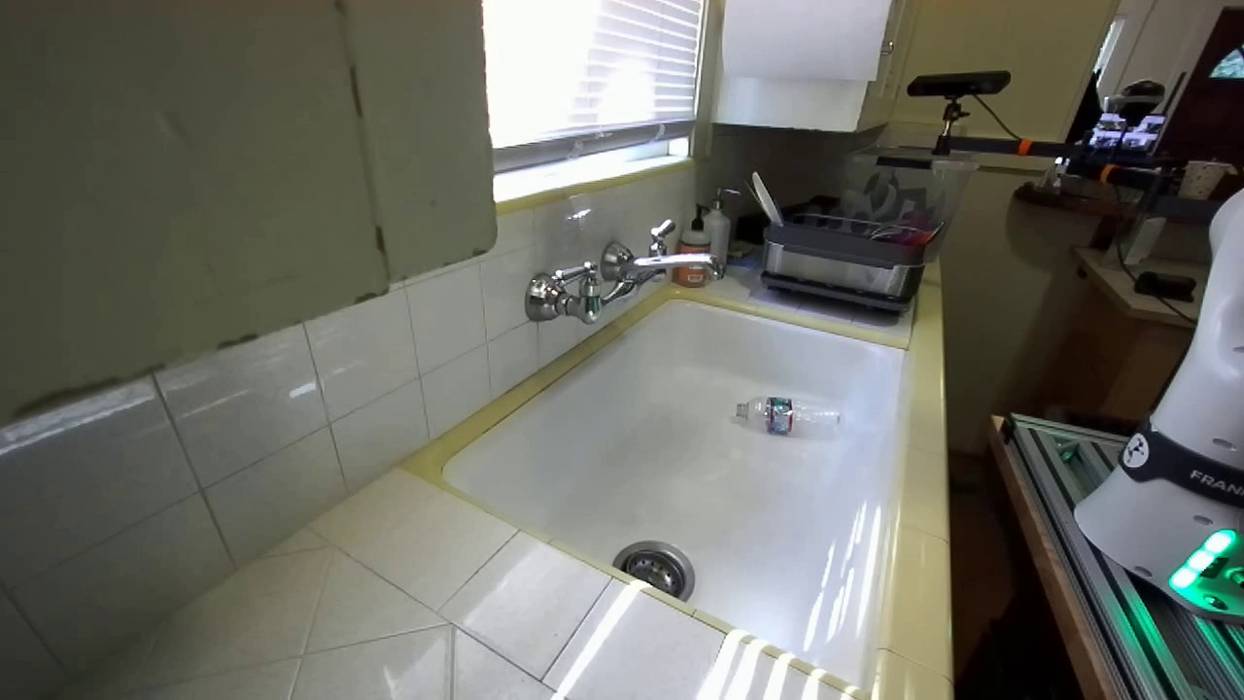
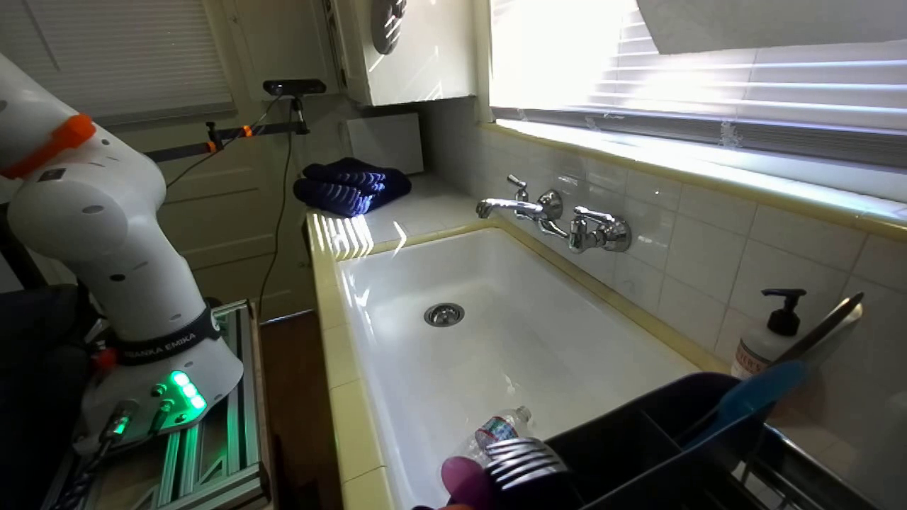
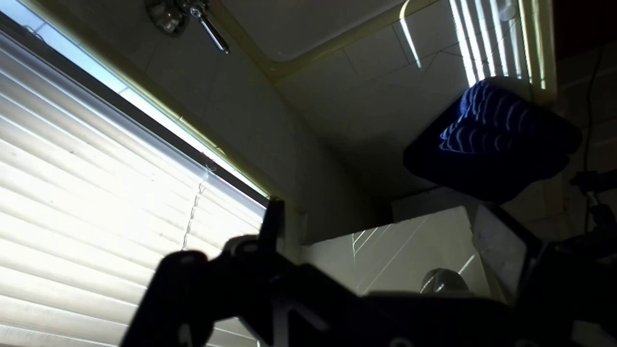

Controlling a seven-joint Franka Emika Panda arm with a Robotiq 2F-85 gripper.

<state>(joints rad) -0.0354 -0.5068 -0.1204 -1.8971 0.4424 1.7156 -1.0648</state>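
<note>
Daylight pours through the window blinds (image 2: 793,92) on the wall side of the sink (image 1: 641,428), a white basin edged in yellow tile. Its chrome wall-mounted faucet (image 1: 671,262) reaches over the basin, and the drain (image 2: 444,314) sits at one end. Inside the sink, in both exterior views, a clear plastic bottle (image 1: 779,416) with a printed label lies on its side, toward the end away from the drain and nearer the robot's edge than the wall. Past that end of the sink stand a dish rack (image 1: 836,262) and two pump-top soap bottles (image 1: 693,251); in an exterior view a metal fork (image 2: 521,457) partly hides the plastic bottle. Past the drain end of the sink rests a folded dark-blue cloth (image 2: 347,185), streaked with light. Franka arm (image 2: 120,234) and its aluminium stand (image 1: 1054,442) occupy the sink's long side opposite the faucet. In the wrist view the gripper (image 3: 381,217) is released, fingers (image 3: 499,246) spread wide around bare air, apart from the cloth beyond the sink's drain end.
</note>
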